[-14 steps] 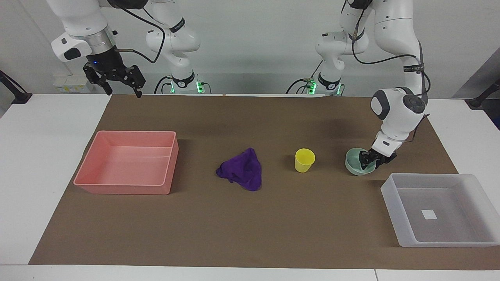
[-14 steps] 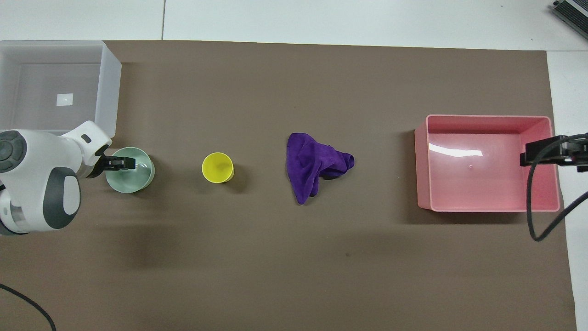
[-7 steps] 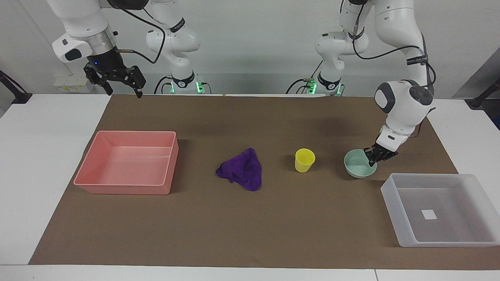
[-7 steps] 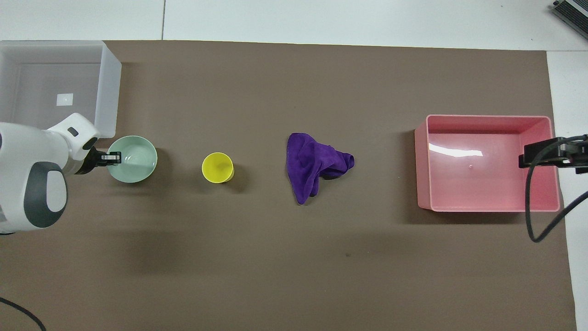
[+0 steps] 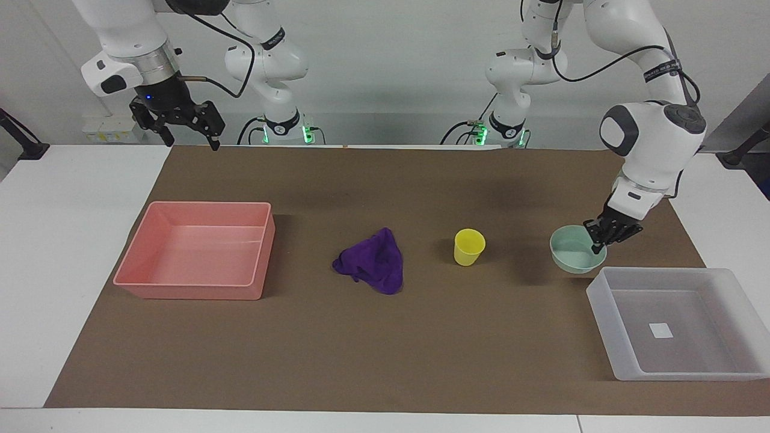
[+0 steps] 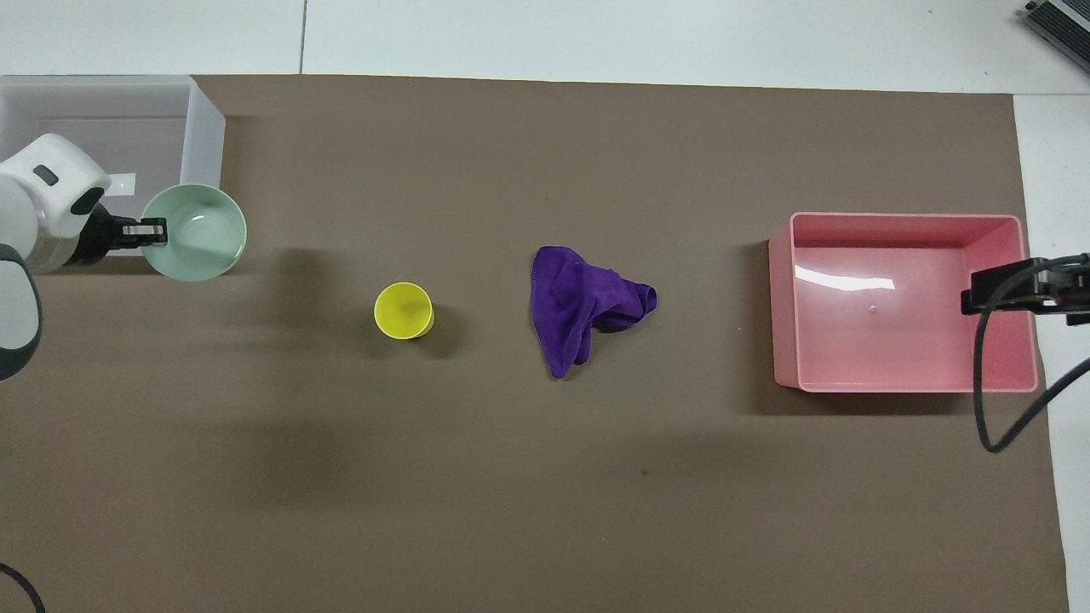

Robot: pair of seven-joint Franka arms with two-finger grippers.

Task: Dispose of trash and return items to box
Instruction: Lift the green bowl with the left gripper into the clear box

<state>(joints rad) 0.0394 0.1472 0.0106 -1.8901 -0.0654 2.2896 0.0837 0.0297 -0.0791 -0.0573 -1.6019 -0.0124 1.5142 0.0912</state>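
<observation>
The left gripper (image 5: 598, 242) is pinching the rim of the bowl (image 5: 574, 251), its fingers clamped tight on the edge at the left arm's end of the table. It is holding the bowl up off the brown mat (image 5: 373, 337), right at the edge of the box (image 5: 604, 313); from overhead the bowl (image 6: 197, 234) is overlapping the box's corner wall (image 6: 209, 145). The box is sitting at the left arm's end of the table, with a white label (image 5: 660, 330) on its floor.

The cup (image 5: 468, 246) is standing upright on the mat, between the bowl and the rag (image 5: 372, 260). The rag is lying bunched near the middle of the mat, well apart from the pink bin (image 5: 198, 288), which is sitting toward the right arm's end.

The right gripper (image 5: 191, 141) is waiting up in the air over the pink bin's outer side, above the pink bin's end of the table, its jaws spread wide and gripping nothing.
</observation>
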